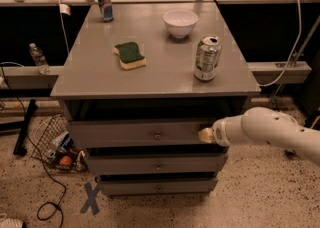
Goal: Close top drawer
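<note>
The top drawer point(125, 133) is a wide grey drawer under the cabinet top, with a small round knob point(157, 135) at the centre of its front. It stands slightly out from the cabinet, with a dark gap above its front. My gripper point(206, 135) is at the end of the white arm point(265, 131) coming in from the right. Its tip rests against the right part of the drawer front, right of the knob.
On the grey cabinet top point(90, 72) stand a soda can point(207, 58), a white bowl point(180, 22), a green-and-yellow sponge point(129, 55) and a blue can point(104, 3). Two shorter drawers point(156, 165) sit below. A wire basket point(52, 142) and cables lie on the floor at left.
</note>
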Available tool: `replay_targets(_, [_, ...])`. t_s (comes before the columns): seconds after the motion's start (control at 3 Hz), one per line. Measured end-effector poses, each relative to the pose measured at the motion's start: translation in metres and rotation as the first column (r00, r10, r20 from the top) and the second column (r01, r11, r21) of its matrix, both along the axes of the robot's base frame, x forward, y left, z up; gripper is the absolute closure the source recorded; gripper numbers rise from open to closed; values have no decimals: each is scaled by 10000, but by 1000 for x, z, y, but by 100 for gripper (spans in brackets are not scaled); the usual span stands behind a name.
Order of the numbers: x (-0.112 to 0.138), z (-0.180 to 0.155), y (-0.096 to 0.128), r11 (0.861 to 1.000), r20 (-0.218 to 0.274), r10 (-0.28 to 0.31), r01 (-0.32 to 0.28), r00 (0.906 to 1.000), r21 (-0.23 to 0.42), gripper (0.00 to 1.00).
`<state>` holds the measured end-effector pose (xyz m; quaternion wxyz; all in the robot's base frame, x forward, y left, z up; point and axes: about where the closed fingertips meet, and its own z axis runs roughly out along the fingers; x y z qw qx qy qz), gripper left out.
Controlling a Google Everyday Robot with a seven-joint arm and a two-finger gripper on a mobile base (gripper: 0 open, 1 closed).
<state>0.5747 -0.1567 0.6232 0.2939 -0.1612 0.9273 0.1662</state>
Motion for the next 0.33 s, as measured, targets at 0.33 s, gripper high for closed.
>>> replay_targets(0.33, [0,0,0,10000,-1,-1,1,10000,-1,100])
